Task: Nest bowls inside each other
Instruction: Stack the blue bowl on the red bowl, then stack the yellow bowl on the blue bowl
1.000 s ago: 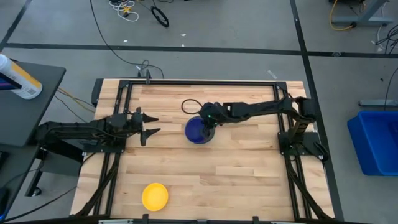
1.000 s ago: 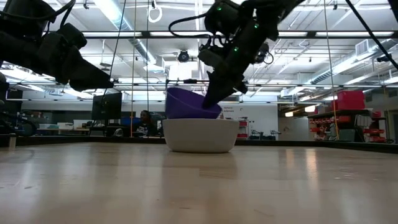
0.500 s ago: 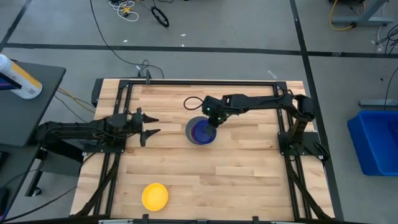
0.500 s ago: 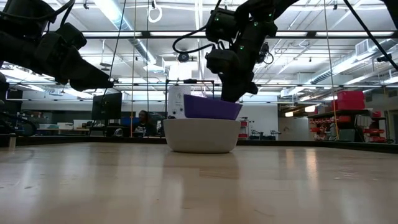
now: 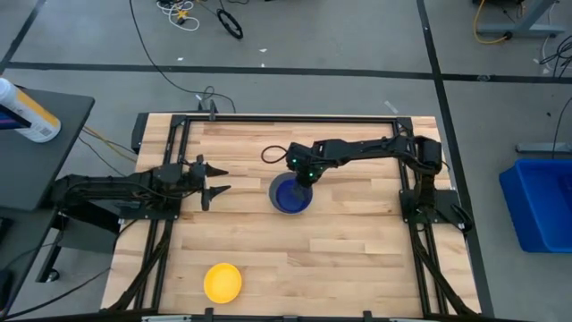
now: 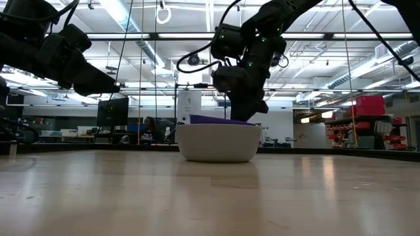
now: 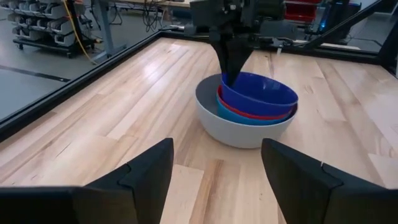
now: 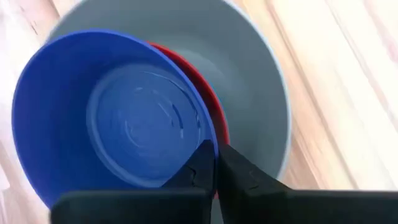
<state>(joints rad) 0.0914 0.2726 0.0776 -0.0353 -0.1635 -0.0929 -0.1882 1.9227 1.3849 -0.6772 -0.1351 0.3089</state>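
Note:
Four bowls sit stacked at the table's middle. A grey bowl rests on the wood and holds a light blue bowl, a red bowl and, on top, a dark blue bowl that sits slightly tilted. My right gripper is shut on the dark blue bowl at the stack's far side. A yellow bowl lies alone near the table's front edge, left of centre. My left gripper hangs open, left of the stack, with nothing between its fingers. My right gripper pinches the dark blue bowl's rim on its far side, one finger inside the bowl and the other finger outside. The fingers come steeply from above. The bowl sits inside the red bowl, a little tilted.
Bare wood lies all around the stack. A black frame runs along the table's edges. A dark cable loop hangs beside my right wrist. Beyond the table there is a blue bin on the right and a bottle on the left.
My right gripper has moved down and tipped more steeply, still shut on the dark blue bowl. The bowl, which stood tilted high over the grey bowl's rim, has sunk into the stack and now sits nearly level. The stack has shifted slightly toward the table's right.

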